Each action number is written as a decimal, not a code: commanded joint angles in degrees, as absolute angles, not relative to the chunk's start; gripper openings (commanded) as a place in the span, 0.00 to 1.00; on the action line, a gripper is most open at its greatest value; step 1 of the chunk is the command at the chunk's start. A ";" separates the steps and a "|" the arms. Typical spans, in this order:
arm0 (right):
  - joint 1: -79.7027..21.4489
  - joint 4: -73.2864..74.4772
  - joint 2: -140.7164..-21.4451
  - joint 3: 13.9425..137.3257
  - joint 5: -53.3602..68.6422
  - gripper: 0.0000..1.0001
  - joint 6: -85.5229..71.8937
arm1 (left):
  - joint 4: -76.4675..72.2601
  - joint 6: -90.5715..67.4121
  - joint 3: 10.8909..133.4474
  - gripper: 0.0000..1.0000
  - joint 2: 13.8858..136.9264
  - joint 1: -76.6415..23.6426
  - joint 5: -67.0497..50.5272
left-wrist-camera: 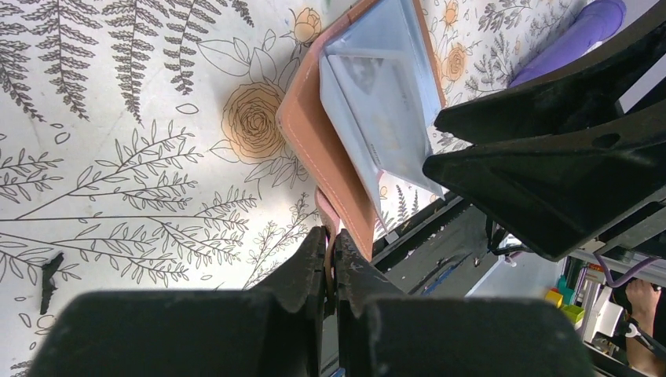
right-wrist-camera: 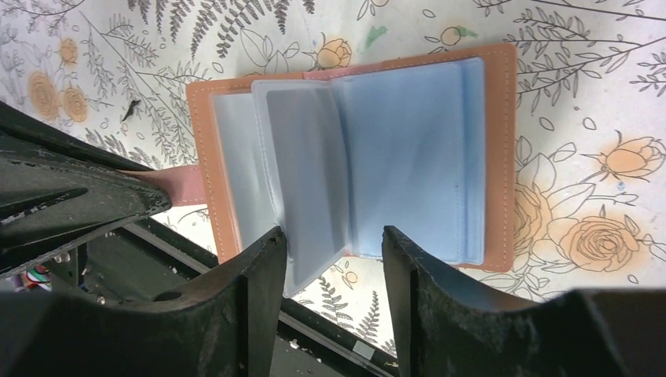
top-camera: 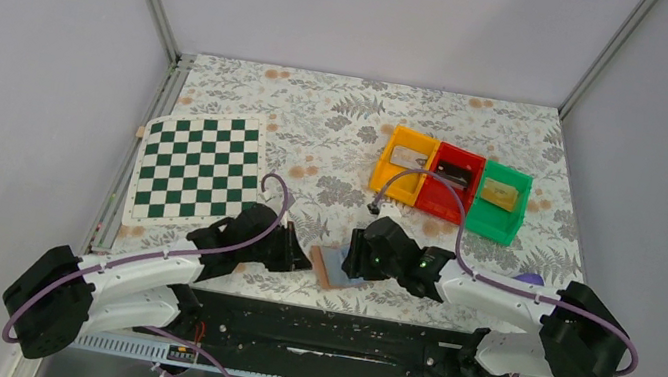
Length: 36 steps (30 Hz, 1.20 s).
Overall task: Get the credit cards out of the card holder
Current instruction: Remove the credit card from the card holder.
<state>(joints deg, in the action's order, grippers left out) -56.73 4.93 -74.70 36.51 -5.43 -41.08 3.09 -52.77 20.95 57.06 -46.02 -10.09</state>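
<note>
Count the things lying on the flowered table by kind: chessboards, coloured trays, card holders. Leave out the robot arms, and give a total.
chessboard: 1
coloured trays: 3 (orange tray, red tray, green tray)
card holder: 1
Total: 5

Card holder tan outside, pale blue inside; chessboard green-white checks; tablecloth fern-and-rose print.

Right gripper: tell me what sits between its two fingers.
In the right wrist view, a clear plastic sleeve of the open card holder sits between the fingers of the open right gripper. No card shows in that gap.
</note>
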 commanded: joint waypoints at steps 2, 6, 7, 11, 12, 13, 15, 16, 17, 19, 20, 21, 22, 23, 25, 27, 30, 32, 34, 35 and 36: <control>-56.88 8.58 -74.63 37.58 -10.34 0.55 -39.46 | 2.73 -51.85 21.10 0.00 56.21 -46.00 -9.86; -56.87 9.66 -73.43 37.29 -11.50 0.55 -39.33 | 3.01 -51.85 20.68 0.00 56.07 -45.93 -9.49; -56.87 9.60 -73.14 37.21 -11.39 0.55 -39.02 | 3.10 -51.81 20.66 0.00 56.16 -46.01 -9.43; -56.87 7.47 -73.56 37.06 -9.38 0.52 -37.89 | 4.19 -51.63 20.81 0.00 56.19 -46.01 -8.42; -56.82 6.95 -73.90 36.93 -8.86 0.50 -37.76 | 4.71 -51.60 20.89 0.00 56.12 -45.96 -7.85; -56.78 6.76 -74.10 37.03 -8.59 0.49 -37.82 | 5.33 -51.53 21.00 0.00 55.97 -45.90 -7.20; -56.77 6.69 -74.34 37.01 -8.58 0.46 -37.93 | 7.21 -51.00 21.57 0.00 55.82 -45.87 -5.83; -56.71 6.76 -74.29 36.93 -8.74 0.43 -38.11 | 8.55 -50.51 22.09 0.00 55.86 -45.81 -4.83; -56.59 6.89 -73.97 36.81 -8.84 0.41 -38.21 | 9.92 -50.05 22.67 0.00 55.96 -45.61 -3.62; -56.41 7.35 -73.38 36.62 -8.92 0.36 -38.57 | 13.39 -48.92 24.33 0.04 56.44 -44.74 -1.03; -56.34 7.95 -72.97 36.75 -9.16 0.34 -38.82 | 15.35 -48.62 25.26 0.10 56.69 -44.34 1.81; -56.36 8.67 -72.75 37.00 -9.30 0.34 -39.20 | 17.78 -48.95 26.38 0.18 56.73 -43.65 4.43; -56.33 9.55 -72.68 37.21 -9.32 0.35 -39.46 | 19.61 -49.26 27.31 0.20 56.44 -43.23 6.40; -56.34 10.80 -72.51 37.67 -9.46 0.37 -39.57 | 20.39 -49.18 28.09 0.23 55.67 -42.86 7.02; -56.32 13.23 -71.88 38.46 -9.42 0.43 -39.57 | 20.54 -48.94 29.09 0.30 53.18 -42.60 7.32; -56.25 15.31 -70.41 39.03 -9.20 0.45 -39.34 | 20.23 -48.17 30.27 0.38 51.81 -42.58 6.36; -56.29 14.77 -67.64 39.09 -8.30 0.45 -38.75 | 19.23 -46.23 32.76 0.40 52.47 -42.68 1.72; -56.25 13.31 -66.73 38.94 -6.99 0.44 -38.07 | 15.47 -45.38 33.02 0.40 54.31 -42.89 -4.36; -56.11 11.25 -66.60 39.03 -5.77 0.42 -37.26 | 11.26 -46.02 32.58 0.40 56.84 -43.60 -8.50; -55.95 10.14 -66.74 38.98 -5.15 0.40 -36.97 | 9.33 -46.50 32.34 0.40 58.13 -44.18 -9.70; -55.73 9.24 -67.03 39.01 -4.71 0.38 -37.03 | 7.35 -46.95 32.00 0.40 59.19 -45.09 -10.08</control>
<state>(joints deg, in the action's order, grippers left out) -56.45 12.97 -67.42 36.71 -6.90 -38.46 15.70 -47.35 31.27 55.42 -43.20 -2.55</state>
